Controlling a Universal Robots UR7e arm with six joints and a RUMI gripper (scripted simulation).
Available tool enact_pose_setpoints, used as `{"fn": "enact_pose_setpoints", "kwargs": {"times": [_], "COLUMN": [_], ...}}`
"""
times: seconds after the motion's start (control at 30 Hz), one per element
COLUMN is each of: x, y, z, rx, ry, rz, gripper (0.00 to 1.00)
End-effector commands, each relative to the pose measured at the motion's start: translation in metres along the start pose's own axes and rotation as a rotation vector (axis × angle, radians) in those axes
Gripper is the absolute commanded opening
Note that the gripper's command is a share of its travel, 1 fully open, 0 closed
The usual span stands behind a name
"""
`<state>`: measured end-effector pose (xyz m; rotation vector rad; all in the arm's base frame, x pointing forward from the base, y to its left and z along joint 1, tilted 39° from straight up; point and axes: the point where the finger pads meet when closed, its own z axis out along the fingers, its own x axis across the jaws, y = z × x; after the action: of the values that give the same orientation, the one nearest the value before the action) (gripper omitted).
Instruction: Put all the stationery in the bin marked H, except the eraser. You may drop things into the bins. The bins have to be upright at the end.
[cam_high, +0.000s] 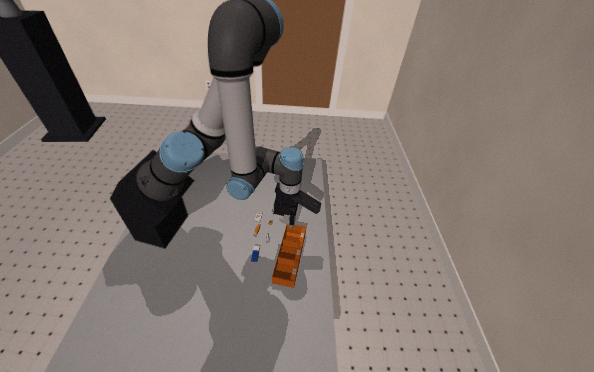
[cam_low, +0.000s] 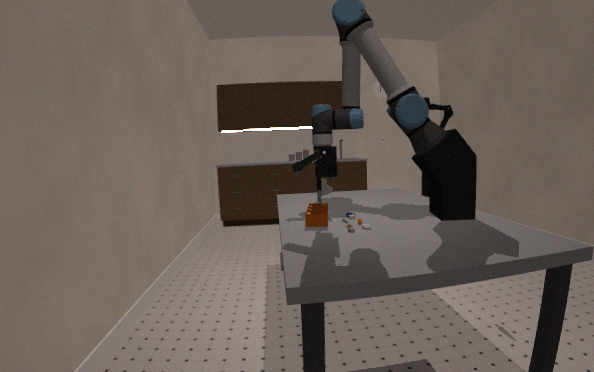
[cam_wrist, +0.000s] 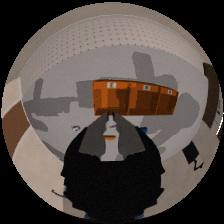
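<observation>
Gripper (cam_high: 292, 226) (cam_low: 319, 203) (cam_wrist: 110, 112) together, nothing between, at bins (cam_high: 284, 282) (cam_low: 317, 219) (cam_wrist: 165, 111). Blue-and-white block (cam_high: 255, 254) (cam_low: 351, 215) (cam_wrist: 143, 130), possibly the eraser, lies beside them on table (cam_high: 270, 330) (cam_low: 500, 255) (cam_wrist: 65, 70). Likely light, rubbery; grip across narrow sides. Orange piece (cam_high: 257, 229) (cam_low: 359, 221) (cam_wrist: 109, 138), also there: probably stiff, smooth; pinch mid-length.

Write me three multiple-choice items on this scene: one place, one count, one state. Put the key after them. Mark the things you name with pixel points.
1. Where is the blue-and-white item (cam_high: 255, 254) (cam_low: 351, 215)?
A) inside a bin
B) on the table (cam_high: 235, 250) (cam_low: 500, 235) (cam_wrist: 60, 75), beside the bins
C) on the floor

2. How many orange bins (cam_high: 284, 283) (cam_low: 317, 219) (cam_wrist: 145, 111) stand in the row?
A) two
B) five
C) three

3. How are the bins standing?
A) upright
B) upside down
C) tipped on their sides

Key:
1 B: the top view shows it on the grey surface, outside the row.
2 C: the wrist view shows three labelled bins.
3 A: their open tops face up in the top view.
</observation>
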<state>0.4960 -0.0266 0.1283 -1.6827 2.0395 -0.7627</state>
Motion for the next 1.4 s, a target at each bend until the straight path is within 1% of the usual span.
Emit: {"fn": "enact_pose_setpoints", "kwargs": {"times": [0.0,0.1,0.47,0.6,0.7,1.13,1.17,1.23,1.33,1.37], "x": [0.000,0.000,0.000,0.000,0.000,0.000,-0.005,-0.005,-0.020,-0.025], "y": [0.000,0.000,-0.001,-0.001,-0.001,-0.001,0.004,0.004,0.016,0.020], "z": [-0.005,-0.005,-0.096,-0.126,-0.129,-0.129,-0.124,-0.124,-0.109,-0.104], "rx": [-0.001,-0.001,-0.001,-0.001,-0.001,-0.001,-0.001,-0.001,-0.001,-0.001], "ry": [-0.001,-0.001,-0.001,-0.001,-0.001,-0.001,-0.001,-0.001,-0.001,-0.001], "rz": [0.000,0.000,0.000,0.000,0.000,0.000,-0.050,-0.050,-0.195,-0.216], "gripper": [0.04,0.04,0.04,0.04,0.04,0.04,0.18,0.18,0.18,0.18]}}
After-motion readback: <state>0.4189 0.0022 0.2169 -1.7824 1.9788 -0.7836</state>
